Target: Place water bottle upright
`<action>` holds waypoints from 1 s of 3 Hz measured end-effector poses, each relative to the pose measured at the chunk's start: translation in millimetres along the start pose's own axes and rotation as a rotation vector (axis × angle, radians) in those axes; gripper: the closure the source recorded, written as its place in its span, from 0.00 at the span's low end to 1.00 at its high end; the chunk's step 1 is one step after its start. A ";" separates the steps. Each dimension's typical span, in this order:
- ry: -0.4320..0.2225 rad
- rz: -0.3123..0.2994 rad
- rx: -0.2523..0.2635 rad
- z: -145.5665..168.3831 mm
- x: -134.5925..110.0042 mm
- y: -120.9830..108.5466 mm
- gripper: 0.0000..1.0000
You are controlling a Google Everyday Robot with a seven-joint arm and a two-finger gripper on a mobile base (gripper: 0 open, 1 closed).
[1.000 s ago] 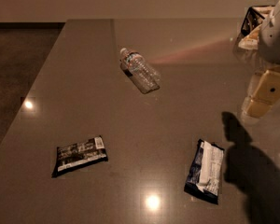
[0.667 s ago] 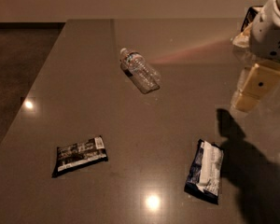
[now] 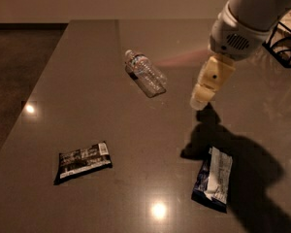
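Observation:
The water bottle (image 3: 145, 73) is a small clear ribbed plastic bottle with a white cap. It lies on its side on the grey table (image 3: 87, 110), its cap pointing to the far left. My gripper (image 3: 202, 99) hangs from the white arm at the upper right, its cream-coloured fingers pointing down and left. It is above the table, to the right of the bottle and apart from it, and holds nothing that I can see.
A dark snack packet (image 3: 82, 161) lies at the near left. A blue-and-white packet (image 3: 213, 179) lies at the near right, in the arm's shadow. A black wire rack (image 3: 285, 38) stands at the far right edge. The table's left edge drops to dark floor.
My arm and gripper have moved left and lower, closer to the bottle. The bottle and both packets have not moved.

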State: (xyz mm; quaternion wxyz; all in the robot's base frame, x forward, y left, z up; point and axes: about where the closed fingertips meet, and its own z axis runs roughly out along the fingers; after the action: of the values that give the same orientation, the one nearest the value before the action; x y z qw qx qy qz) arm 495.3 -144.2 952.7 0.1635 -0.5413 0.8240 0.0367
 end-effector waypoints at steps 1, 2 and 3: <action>0.011 0.063 -0.012 28.2 -28.5 1.4 0.00; 0.048 0.130 0.028 45.6 -61.0 -14.5 0.00; 0.109 0.180 0.083 61.2 -95.5 -37.5 0.00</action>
State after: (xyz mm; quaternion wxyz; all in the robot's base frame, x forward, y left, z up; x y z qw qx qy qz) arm 577.7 -61.0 928.8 0.1369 -0.4590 0.8777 -0.0127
